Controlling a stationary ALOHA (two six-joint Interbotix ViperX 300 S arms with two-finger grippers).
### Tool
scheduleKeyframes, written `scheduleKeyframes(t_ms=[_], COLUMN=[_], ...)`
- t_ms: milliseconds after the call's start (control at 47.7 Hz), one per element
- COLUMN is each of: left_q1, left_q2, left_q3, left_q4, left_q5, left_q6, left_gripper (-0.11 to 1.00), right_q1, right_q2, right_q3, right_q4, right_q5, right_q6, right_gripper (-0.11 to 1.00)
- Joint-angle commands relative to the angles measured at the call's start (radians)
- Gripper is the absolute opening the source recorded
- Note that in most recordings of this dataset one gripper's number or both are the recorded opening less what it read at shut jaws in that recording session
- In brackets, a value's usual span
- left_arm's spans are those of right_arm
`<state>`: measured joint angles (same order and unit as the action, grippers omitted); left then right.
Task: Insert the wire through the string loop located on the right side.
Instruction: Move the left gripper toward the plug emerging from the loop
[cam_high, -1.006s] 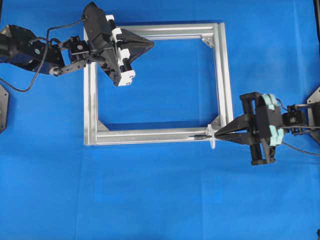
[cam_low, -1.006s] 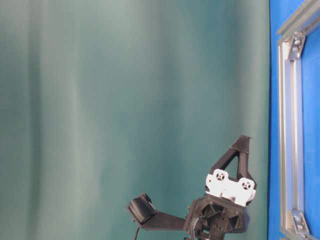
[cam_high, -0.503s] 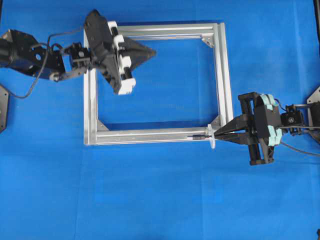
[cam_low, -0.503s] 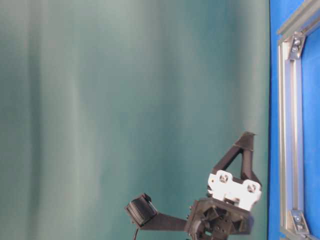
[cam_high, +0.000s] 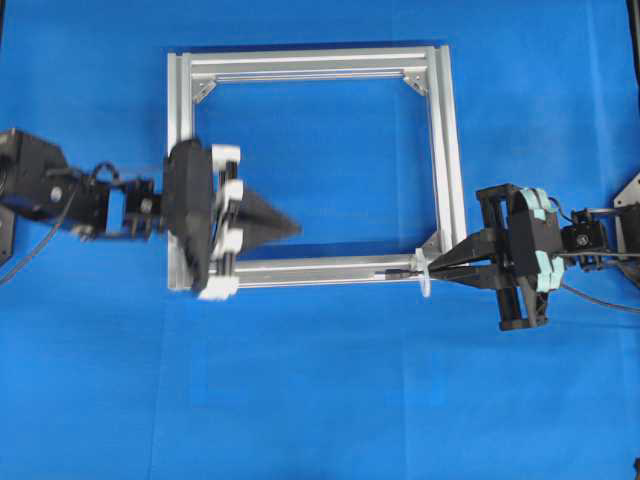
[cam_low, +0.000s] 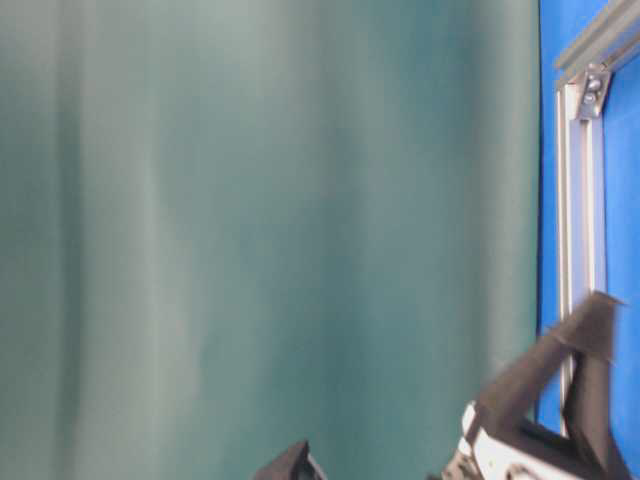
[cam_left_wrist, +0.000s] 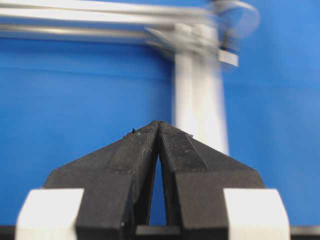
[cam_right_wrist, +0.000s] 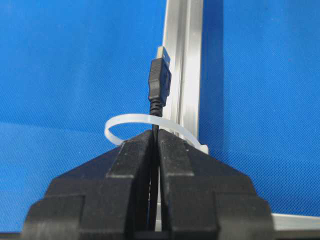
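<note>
A blue cloth (cam_high: 330, 400) covers the table; teal curtain (cam_low: 260, 220) behind.

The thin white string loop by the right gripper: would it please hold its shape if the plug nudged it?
Probably only partly: the thin white string loop looks like a slim translucent band, so likely springy. The black wire plug, pinched in the right gripper, already pokes through, seemingly without collapsing it.

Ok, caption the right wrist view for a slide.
Right gripper pinches the wire, its plug poking through the string loop beside the frame.

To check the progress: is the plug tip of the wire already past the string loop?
Yes, the wire plug sits beyond the string loop.
</note>
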<state>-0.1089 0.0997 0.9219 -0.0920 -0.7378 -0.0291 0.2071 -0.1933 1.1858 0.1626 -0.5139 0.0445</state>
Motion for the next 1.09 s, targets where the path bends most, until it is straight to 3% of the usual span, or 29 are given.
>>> scheduleKeyframes(t_ms=[0,126,566,1069], left_q1=[-0.049,-0.089,-0.074,0.009], left_q2=[-0.028,-0.029,-0.012,0.127], left_q3=[0.000,0.008,-0.043,-0.405], left_q4=[0.003,0.003,0.003,0.006], left_q5=[-0.006,-0.006,0.015,0.333], left_q6=[-0.009,-0.012,-0.011,0.006], left_gripper=[0.01,0.01,0.01,0.01], right_q1=[-0.002,-0.002,-0.002,-0.002], right_q2=[-0.005,-0.005,-0.005,-0.005], right_q3=[-0.012,-0.012,-0.014,-0.012], right_q4=[0.002,0.002,0.002,0.002], right_q5=[-0.011,-0.009,-0.009,-0.008], right_q6=[-0.002,-0.003,-0.003,-0.003], right_gripper=[-0.03,-0.03,-0.03,-0.03])
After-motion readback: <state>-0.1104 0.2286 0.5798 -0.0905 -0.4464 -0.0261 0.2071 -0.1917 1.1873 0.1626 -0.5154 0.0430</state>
